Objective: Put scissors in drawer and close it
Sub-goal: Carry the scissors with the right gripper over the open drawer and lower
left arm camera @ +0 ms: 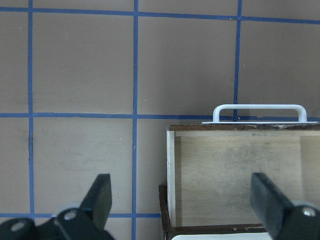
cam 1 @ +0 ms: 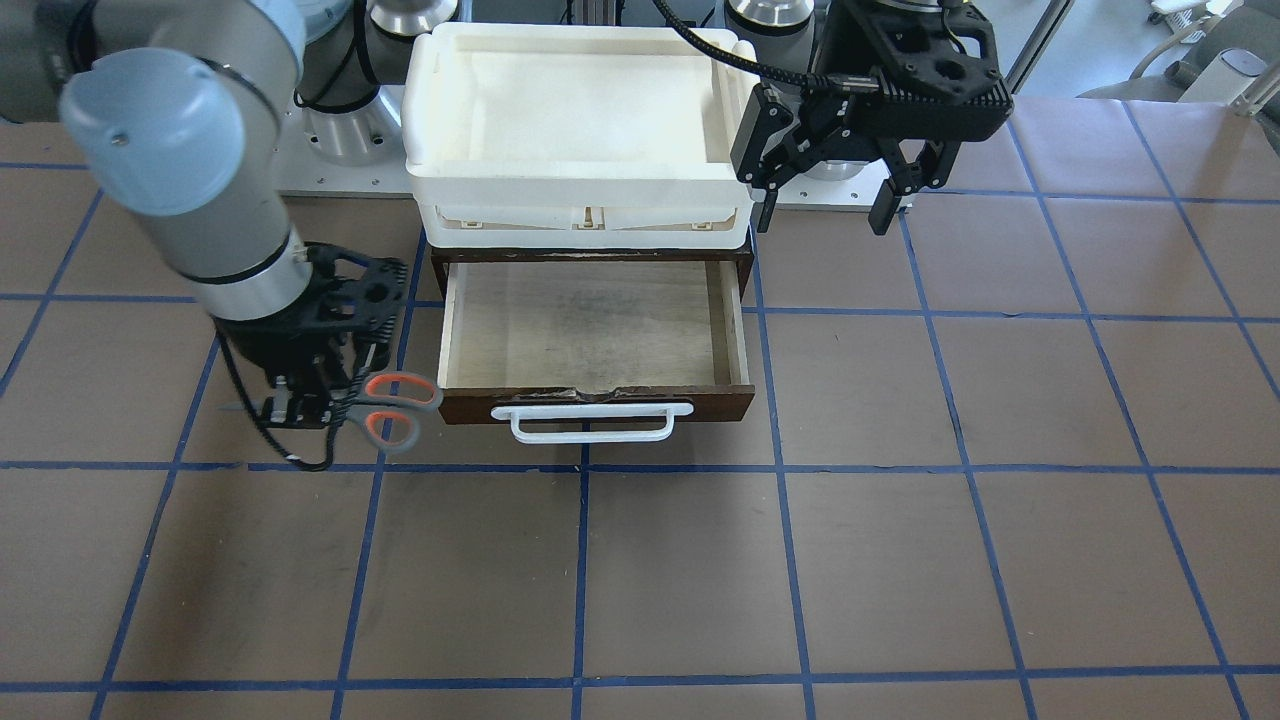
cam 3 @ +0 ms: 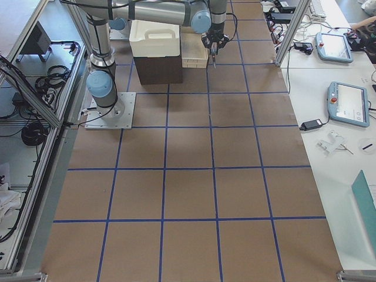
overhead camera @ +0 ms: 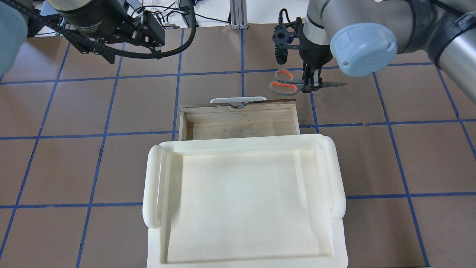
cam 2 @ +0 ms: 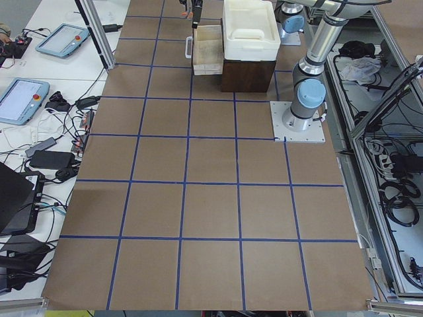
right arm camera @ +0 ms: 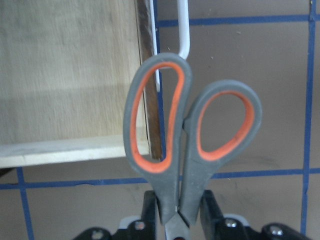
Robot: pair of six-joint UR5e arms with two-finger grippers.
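GRIP: your right gripper pinching small grey-and-orange-handled steel scissors at the pivot | WHERE: loops ahead of the fingers, just beside the open dark-fronted wooden drawer corner | FEEL: probably light, stiff, slick; may swivel, so grip near pivot.

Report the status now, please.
Right gripper shut on scissors, beside drawer front corner. Left gripper open, empty. Drawer open, nothing inside.

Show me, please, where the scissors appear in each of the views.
Front-facing: scissors at left, beside the drawer.
Overhead: upper right.
Exterior left: top edge, too small to tell.
Exterior right: top centre, tiny, by the drawer.
Left wrist: not in it.
Right wrist: centre, in the right pincer.
Landmark: the drawer's white handle.
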